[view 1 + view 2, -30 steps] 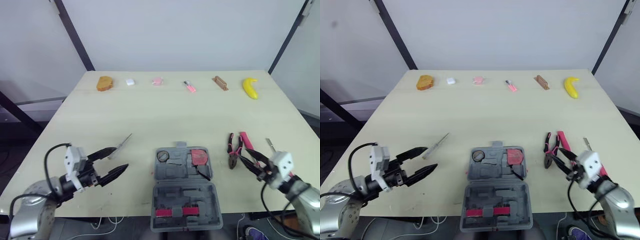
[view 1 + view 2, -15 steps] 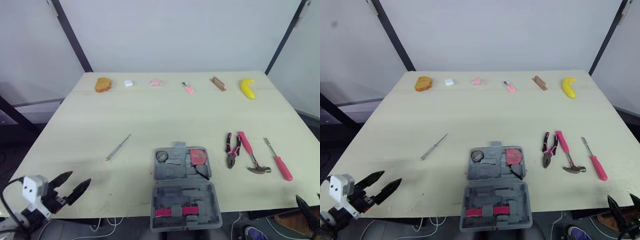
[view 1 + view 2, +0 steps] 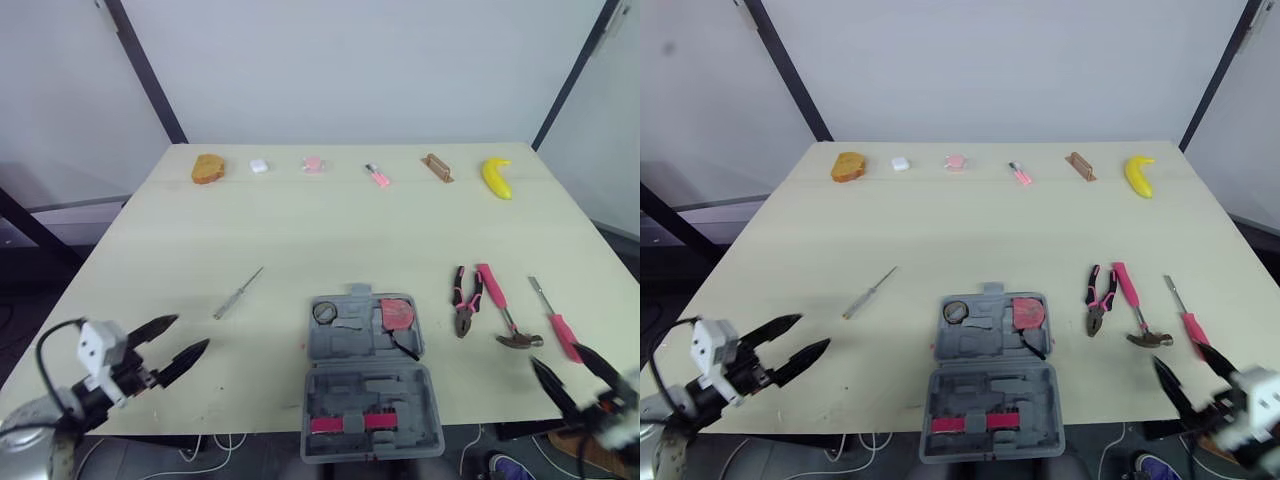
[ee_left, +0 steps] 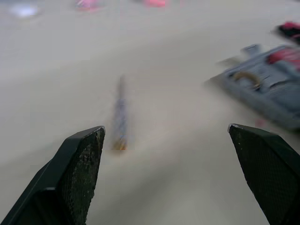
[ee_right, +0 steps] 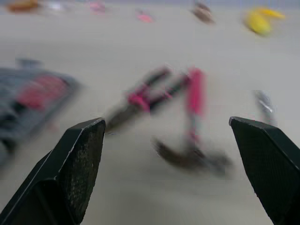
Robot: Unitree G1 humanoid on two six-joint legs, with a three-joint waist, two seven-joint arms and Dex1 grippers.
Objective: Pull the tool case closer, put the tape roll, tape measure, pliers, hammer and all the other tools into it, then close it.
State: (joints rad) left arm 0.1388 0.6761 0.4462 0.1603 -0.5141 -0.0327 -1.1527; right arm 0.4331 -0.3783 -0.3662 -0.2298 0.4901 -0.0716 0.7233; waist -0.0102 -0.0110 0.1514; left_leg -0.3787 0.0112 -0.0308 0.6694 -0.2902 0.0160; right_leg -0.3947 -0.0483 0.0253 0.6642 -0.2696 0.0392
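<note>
While the grey tool case [image 3: 365, 375] lay open with the tape roll [image 3: 324, 312] and red tape measure [image 3: 398, 312] in its far half, the left gripper [image 3: 190, 332] hovered well left of the case, fingers spread apart and empty. The right gripper [image 3: 556, 356] hung well right of the case, fingers parted too, holding nothing. Pliers [image 3: 465, 300], hammer [image 3: 505, 310] and pink-handled screwdriver [image 3: 558, 322] lay side by side right of the case, and a slim screwdriver [image 3: 238, 293] lay to its left.

No readable text, label, brand or number on anything in view.
</note>
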